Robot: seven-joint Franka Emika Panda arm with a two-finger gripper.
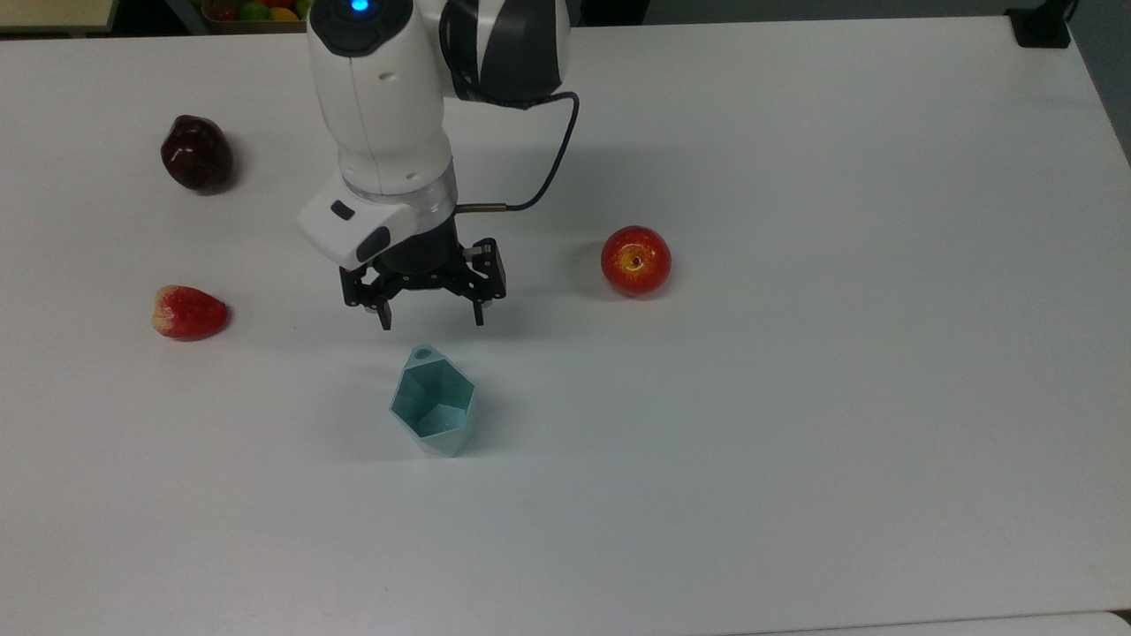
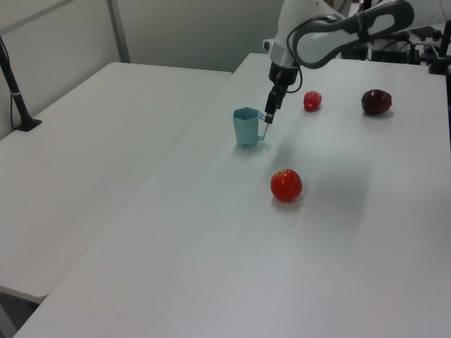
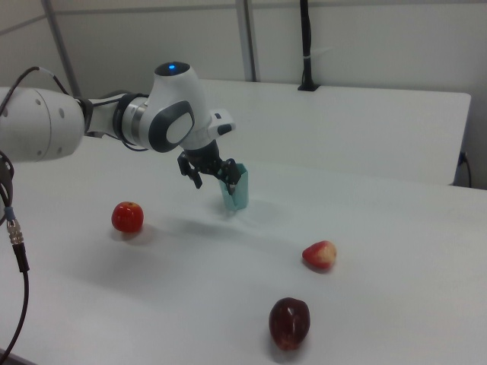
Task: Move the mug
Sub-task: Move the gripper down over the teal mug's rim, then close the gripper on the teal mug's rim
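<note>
The mug (image 1: 434, 406) is a pale teal faceted cup standing upright on the white table (image 1: 795, 397), its small holed tab pointing toward the arm. In the left view the mug (image 2: 246, 127) shows a thin handle on the left view's right side. My gripper (image 1: 431, 320) hangs open just above the tab side of the mug, black fingers pointing down, nothing between them. The left view puts the gripper (image 2: 269, 117) right by the handle. In the right view the gripper (image 3: 214, 180) partly covers the mug (image 3: 237, 188).
A red apple (image 1: 635, 260) lies to the top view's right of the gripper. A strawberry-like red fruit (image 1: 188, 313) and a dark red fruit (image 1: 196, 153) sit at the top view's left. A second white table (image 2: 84, 155) adjoins in the left view.
</note>
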